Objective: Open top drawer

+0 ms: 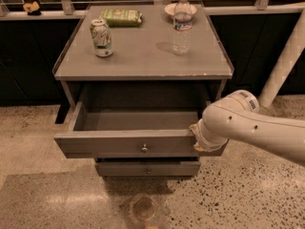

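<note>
At centre frame the top drawer (109, 144) stood pulled well out, its inside open to view, so we judged the task all but done. Our gripper (196, 138) sat at the drawer front's right end. We could not tell whether it was gripping anything.

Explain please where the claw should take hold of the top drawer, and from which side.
Grip the small round knob at the centre of the top drawer front, coming straight from the front: it alone protrudes from the flat panel. The claw is at the front's right end.
</note>
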Available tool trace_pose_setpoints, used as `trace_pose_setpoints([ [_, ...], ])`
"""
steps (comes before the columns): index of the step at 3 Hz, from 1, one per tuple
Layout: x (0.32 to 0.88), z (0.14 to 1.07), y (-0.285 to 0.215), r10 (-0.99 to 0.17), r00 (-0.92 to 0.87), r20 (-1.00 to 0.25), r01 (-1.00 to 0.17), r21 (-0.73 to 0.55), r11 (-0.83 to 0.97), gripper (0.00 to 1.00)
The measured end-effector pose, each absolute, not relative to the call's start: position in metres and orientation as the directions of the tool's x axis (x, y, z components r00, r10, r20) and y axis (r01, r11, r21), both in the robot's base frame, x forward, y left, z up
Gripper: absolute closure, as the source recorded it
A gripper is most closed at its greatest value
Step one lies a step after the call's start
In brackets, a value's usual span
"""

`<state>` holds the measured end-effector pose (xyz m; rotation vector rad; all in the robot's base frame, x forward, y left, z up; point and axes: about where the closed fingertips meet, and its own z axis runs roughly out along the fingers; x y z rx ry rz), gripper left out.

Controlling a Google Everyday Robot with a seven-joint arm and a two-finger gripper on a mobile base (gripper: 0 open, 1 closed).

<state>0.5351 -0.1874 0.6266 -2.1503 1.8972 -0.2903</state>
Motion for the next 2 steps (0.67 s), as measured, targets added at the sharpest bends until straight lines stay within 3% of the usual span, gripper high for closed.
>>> trace_pose_setpoints([
  [2,0.5296,0.6269,-0.1873,-0.992,0.128,-0.021,-0.941,-0.318,-0.114,1.00],
])
